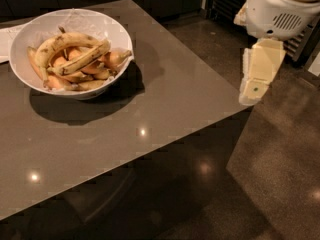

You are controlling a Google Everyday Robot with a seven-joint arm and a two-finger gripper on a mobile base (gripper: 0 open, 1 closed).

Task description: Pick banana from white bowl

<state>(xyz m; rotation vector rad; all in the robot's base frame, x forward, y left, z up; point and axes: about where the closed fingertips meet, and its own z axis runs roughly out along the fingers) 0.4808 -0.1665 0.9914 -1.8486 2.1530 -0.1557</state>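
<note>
The white bowl (33, 30) stands on the far left part of the grey table (165, 99). It holds several speckled yellow bananas (75, 59) and some orange fruit, piled to the rim. My gripper (250, 95) hangs from the white arm housing (280, 9) at the upper right. It points down just beyond the table's right edge, far to the right of the bowl and empty.
A white paper (4, 40) lies at the left edge behind the bowl. The table's right corner (240, 101) is close to the gripper. Dark glossy floor (280, 174) runs to the right and front, with dark cabinets at the back.
</note>
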